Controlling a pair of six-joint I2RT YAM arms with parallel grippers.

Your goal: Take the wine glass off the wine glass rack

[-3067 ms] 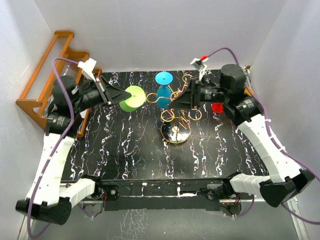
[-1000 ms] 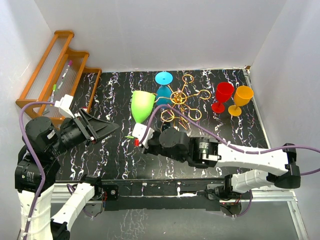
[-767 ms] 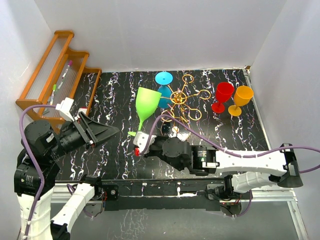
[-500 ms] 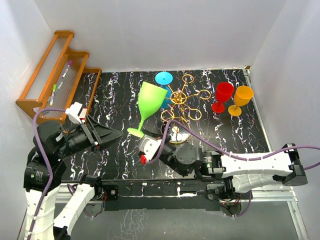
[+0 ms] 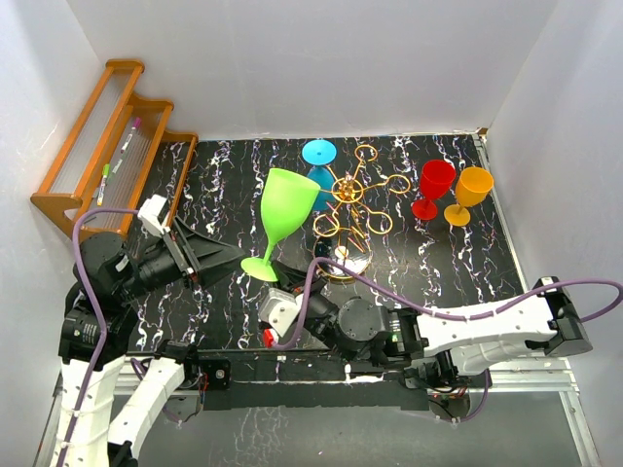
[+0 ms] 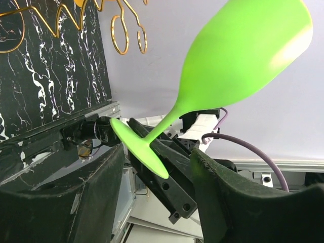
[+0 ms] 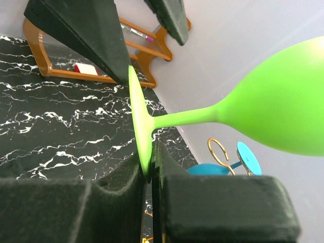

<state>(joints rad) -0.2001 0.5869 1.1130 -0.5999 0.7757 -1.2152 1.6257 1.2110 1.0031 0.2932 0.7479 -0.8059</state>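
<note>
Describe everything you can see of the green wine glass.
The green wine glass is lime, opaque and plastic-looking, with a wide bowl, slim stem and flat round foot. It is in the air, tilted, clear of the gold rack. The right hand pinches the foot's rim edge-on; the open left hand brackets the foot, contact unclear.

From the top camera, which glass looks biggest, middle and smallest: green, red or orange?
1. The green wine glass looks largest, though it is held up nearer the camera.
2. The red wine glass and orange wine glass look alike, so no ranking.
</note>
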